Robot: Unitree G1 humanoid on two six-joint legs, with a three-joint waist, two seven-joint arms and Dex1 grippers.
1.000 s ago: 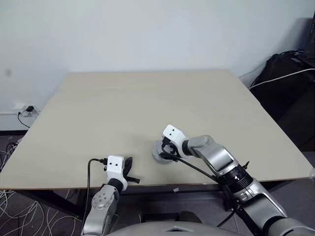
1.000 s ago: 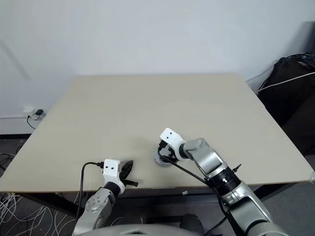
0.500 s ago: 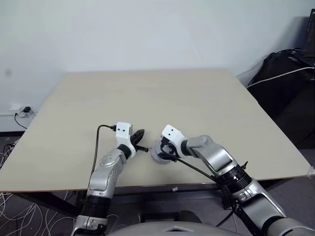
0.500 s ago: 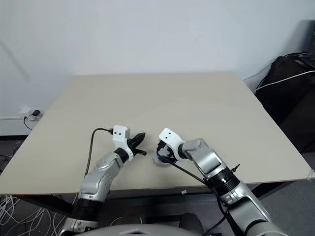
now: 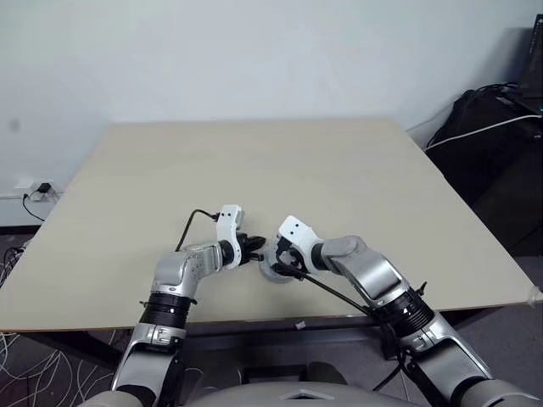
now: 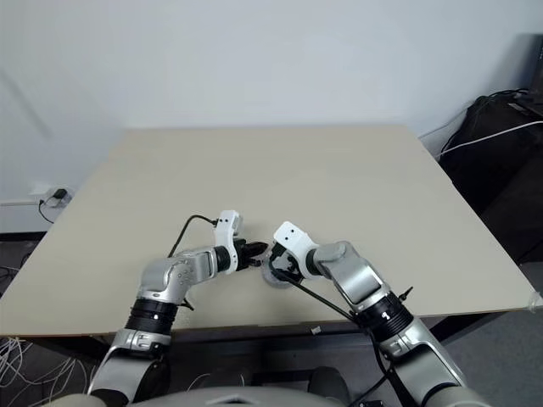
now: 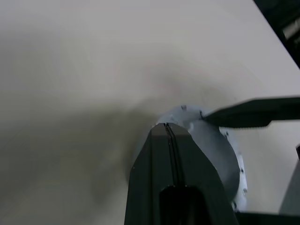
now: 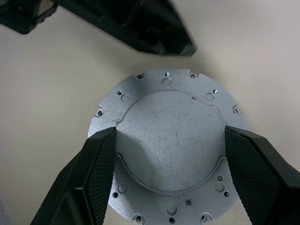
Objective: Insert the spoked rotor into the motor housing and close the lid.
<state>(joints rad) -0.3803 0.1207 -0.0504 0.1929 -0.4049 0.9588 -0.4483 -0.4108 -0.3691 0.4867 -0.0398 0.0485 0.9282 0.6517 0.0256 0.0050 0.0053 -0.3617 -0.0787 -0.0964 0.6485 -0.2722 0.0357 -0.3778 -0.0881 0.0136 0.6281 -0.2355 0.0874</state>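
Note:
The lid (image 8: 168, 140), a pale grey disc with a raised middle and small holes round its rim, lies on the motor housing near the table's front edge (image 5: 270, 273). My right gripper (image 8: 169, 131) points down at it, one black finger against each side, shut on the lid. Coming in from the left, my left gripper (image 5: 257, 248) is shut, its joined tip (image 7: 168, 127) at the lid's edge (image 7: 215, 150). That left gripper also crosses the right wrist view as a dark shape (image 8: 187, 47). The spoked rotor is hidden or out of view.
The beige table (image 5: 254, 170) stretches far and wide behind the grippers. Its front edge (image 5: 254, 318) runs just below them. Black bags with a white cable (image 5: 501, 136) sit beyond the table's right side. Loose cables (image 5: 25, 356) lie on the floor at the left.
My left arm has come up from the table's front edge and swung forward and right, bringing its shut gripper to the lid's edge. The right gripper and the lid have stayed put.

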